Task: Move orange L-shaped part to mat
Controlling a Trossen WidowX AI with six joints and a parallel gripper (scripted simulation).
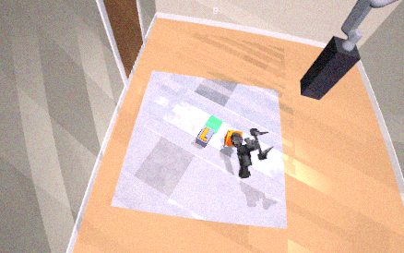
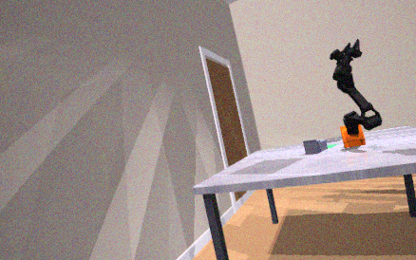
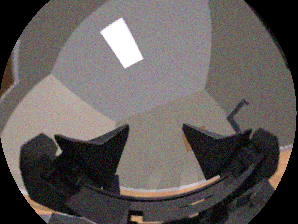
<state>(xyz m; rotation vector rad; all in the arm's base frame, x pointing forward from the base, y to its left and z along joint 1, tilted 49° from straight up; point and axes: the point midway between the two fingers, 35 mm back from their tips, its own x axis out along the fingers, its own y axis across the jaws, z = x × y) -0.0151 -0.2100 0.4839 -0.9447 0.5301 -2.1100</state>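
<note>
The orange L-shaped part (image 1: pixel 206 135) lies in the top of the grey tray (image 1: pixel 201 143) (image 2: pixel 313 147) in the top view; it is too small there to tell its exact seating. The green mat (image 1: pixel 214 123) (image 2: pixel 331 146) lies right beside the tray. My gripper (image 1: pixel 269 140) (image 2: pixel 354 44) (image 3: pixel 156 127) is open, with nothing between its fingers. It is raised high above the table, away from the tray and mat, with its fingers pointing upward. The wrist view shows neither part, tray nor mat.
The arm's orange base (image 1: pixel 229 138) (image 2: pixel 352 138) stands on the grey-white table (image 1: pixel 152 111) (image 2: pixel 266 173), close to the tray and mat. A black box-shaped pedestal (image 1: pixel 328 69) stands beyond the table. The wrist view shows walls and a bright ceiling panel (image 3: pixel 122 43).
</note>
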